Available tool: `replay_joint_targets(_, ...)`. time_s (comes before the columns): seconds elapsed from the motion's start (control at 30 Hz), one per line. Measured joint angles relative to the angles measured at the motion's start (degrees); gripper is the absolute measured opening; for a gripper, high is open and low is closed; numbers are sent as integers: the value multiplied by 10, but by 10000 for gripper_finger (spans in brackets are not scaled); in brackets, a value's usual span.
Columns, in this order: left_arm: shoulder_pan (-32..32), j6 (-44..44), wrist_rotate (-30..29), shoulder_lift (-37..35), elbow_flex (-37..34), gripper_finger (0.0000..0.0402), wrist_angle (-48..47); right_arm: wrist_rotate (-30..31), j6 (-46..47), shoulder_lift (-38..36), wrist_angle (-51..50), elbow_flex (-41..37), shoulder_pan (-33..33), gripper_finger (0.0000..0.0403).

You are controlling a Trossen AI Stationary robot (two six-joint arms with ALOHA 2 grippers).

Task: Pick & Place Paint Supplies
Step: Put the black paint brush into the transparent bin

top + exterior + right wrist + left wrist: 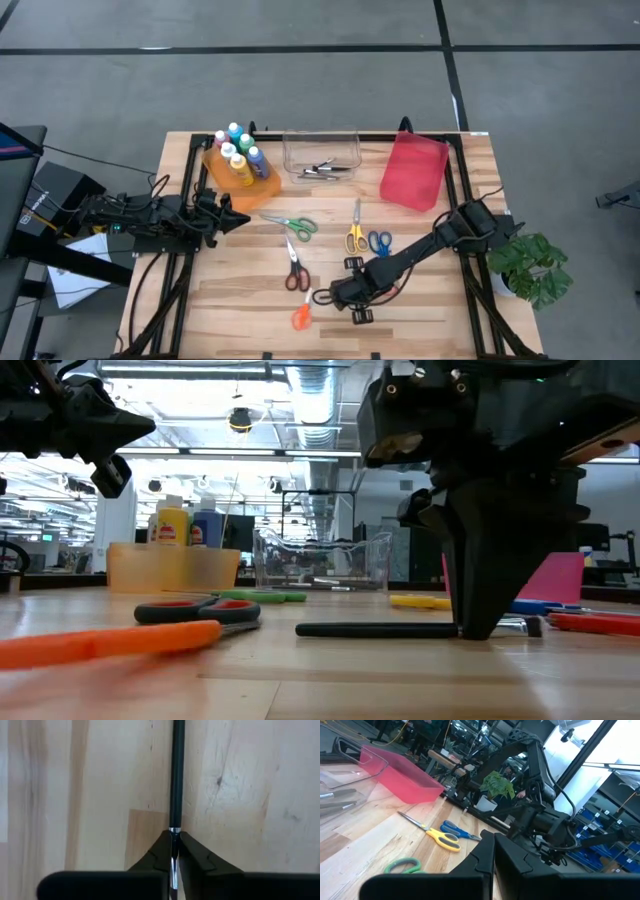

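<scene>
A table [420,320] of pale, matt wood planks with visible grain and knots is being shown. A smooth black paintbrush [177,775] with a shiny metal collar is being pinched by matt dark plastic fingers [200,862]. Clear glossy plastic is being seen in the middle bin [320,152].

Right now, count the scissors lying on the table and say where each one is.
5. Green scissors near the orange bin; red scissors mid-table; orange scissors at the front edge; yellow scissors and blue scissors side by side below the red bin.
</scene>
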Motion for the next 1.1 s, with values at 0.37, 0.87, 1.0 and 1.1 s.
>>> replay_joint_targets(0.37, 0, 0, 0, 0, 0, 5, 0, -28, 29, -26, -24, 28, -3, 6)
replay_joint_targets(0.87, 0, 0, 0, 0, 0, 6, 0, -4, -19, -247, 27, 33, -169, 2)
replay_joint_targets(1.0, 0, 0, 0, 0, 0, 6, 0, -11, -51, -251, -12, 33, -238, 2)
replay_joint_targets(1.1, 0, 0, 0, 0, 0, 6, 0, -9, -47, -245, -76, 33, -258, 1)
